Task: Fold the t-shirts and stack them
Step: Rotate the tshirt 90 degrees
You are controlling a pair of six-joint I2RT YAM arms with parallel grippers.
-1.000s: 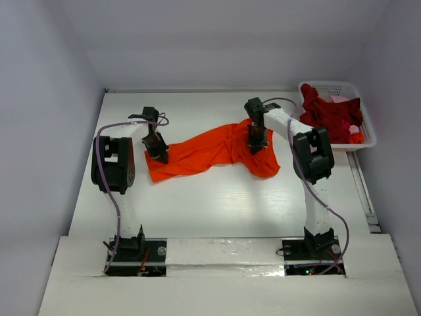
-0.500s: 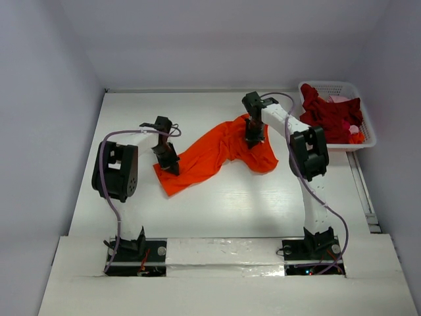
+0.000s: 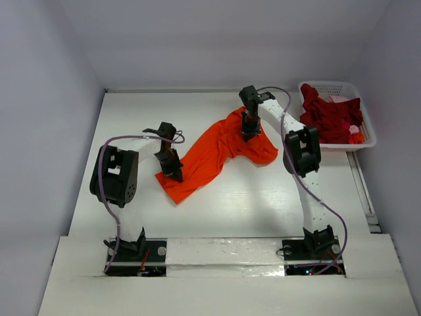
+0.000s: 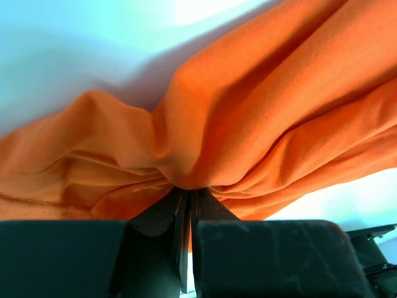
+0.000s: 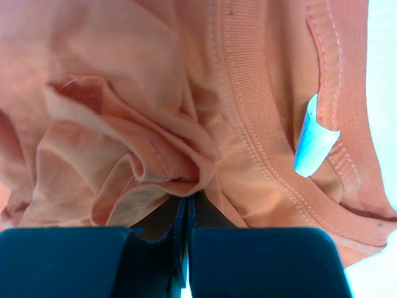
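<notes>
A bright orange t-shirt [image 3: 212, 153] lies bunched in a diagonal band across the middle of the table. My left gripper [image 3: 175, 172] is shut on its lower left end; in the left wrist view, folds of orange t-shirt [image 4: 248, 118] bulge from the closed left gripper [image 4: 188, 194]. My right gripper [image 3: 248, 130] is shut on the upper right part, near the collar. In the right wrist view the right gripper [image 5: 187, 200] pinches a fold of the t-shirt [image 5: 142, 124] beside the ribbed neckband and its white label [image 5: 313, 141]. Dark red t-shirts [image 3: 332, 115] and a pale pink one [image 3: 339, 100] fill the basket.
A white lattice basket [image 3: 366, 141] stands at the back right corner of the table. A rail [image 3: 364, 191] runs along the table's right edge. White walls close in the back and both sides.
The left gripper has moved right and toward the near edge with its end of the orange t-shirt. The right gripper has shifted back a little. The shirt now hangs steeper and narrower.
</notes>
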